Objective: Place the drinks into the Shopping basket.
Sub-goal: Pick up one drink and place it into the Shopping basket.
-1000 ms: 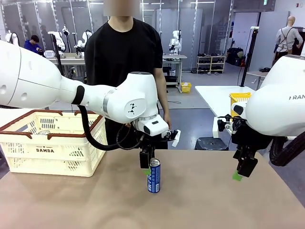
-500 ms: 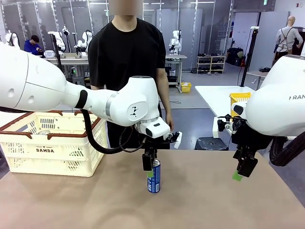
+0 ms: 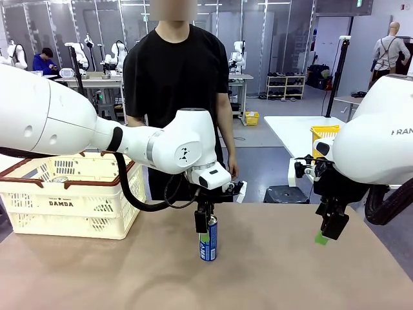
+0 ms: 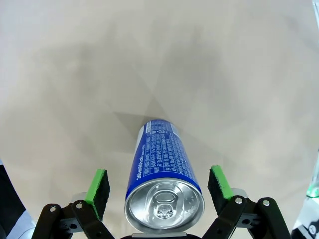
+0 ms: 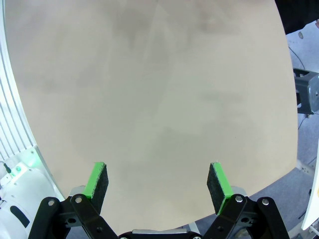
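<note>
Since the earlier frame, the left gripper point(image 3: 205, 225) has sunk lower around the blue-and-white can point(image 3: 208, 240). Left: the Shopping basket point(image 3: 64, 201) stands well apart from the can. Centre: the can stands upright on the table, long axis vertical, directly between the green pads point(image 4: 98, 186), which flank its top with a gap on each side and grip nothing yet. Right: the right gripper point(image 3: 330, 231) hangs wide open and empty, farther from the can.
</note>
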Robot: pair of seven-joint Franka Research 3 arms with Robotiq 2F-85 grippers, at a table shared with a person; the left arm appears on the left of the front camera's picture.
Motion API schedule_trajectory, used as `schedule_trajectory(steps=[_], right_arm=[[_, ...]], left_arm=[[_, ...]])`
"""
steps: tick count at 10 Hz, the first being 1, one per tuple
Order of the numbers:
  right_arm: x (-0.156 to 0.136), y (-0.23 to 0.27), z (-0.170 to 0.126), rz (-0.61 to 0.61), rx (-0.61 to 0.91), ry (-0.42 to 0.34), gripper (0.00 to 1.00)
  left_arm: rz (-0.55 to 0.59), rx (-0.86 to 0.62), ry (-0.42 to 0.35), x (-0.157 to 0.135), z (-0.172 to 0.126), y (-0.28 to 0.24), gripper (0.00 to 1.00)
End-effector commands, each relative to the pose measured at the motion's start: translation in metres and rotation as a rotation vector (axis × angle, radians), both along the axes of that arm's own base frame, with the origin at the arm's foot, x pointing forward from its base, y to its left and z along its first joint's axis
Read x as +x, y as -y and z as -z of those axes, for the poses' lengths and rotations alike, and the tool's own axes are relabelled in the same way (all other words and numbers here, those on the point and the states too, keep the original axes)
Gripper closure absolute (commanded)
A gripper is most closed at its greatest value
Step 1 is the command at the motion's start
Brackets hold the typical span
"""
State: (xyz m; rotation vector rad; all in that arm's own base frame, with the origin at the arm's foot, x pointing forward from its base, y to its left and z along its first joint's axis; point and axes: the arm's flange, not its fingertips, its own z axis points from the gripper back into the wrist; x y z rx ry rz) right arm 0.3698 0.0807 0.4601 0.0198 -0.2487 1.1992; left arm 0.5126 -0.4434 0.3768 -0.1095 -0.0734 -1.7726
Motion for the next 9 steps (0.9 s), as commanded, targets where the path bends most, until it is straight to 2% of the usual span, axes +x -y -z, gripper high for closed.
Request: schedule_trajectory(steps=[1, 9], right_arm=[[0.0002, 0.0001, -0.0007, 0.003, -0.008, -0.001, 0.0], [0.0002, 0.0001, -0.0007, 0.003, -0.008, -0.001, 0.0]], left_arm=[[0.018, 0.002, 0.015, 0.0025, -0.0027, -0.0018, 0.11], [0.034, -0.01, -0.003, -0.0019, -0.0063, -0.0029, 0.88]])
